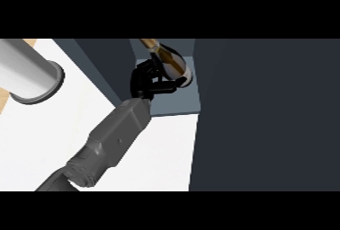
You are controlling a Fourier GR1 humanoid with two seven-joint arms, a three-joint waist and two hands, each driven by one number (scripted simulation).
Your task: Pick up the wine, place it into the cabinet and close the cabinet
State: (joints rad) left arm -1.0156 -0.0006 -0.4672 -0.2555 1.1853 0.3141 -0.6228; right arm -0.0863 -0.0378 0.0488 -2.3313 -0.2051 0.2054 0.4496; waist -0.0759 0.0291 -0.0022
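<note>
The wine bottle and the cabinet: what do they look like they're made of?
The wine bottle looks like dark glossy glass: it shows bright curved highlights, and its neck is gold, perhaps foil. The cabinet looks like matte dark blue-grey painted board: flat, even colour with no shine or grain. One hand curls round the bottle.

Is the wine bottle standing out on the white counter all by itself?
No, the wine bottle is tipped over inside the cabinet opening, with the hand curled around it.
</note>
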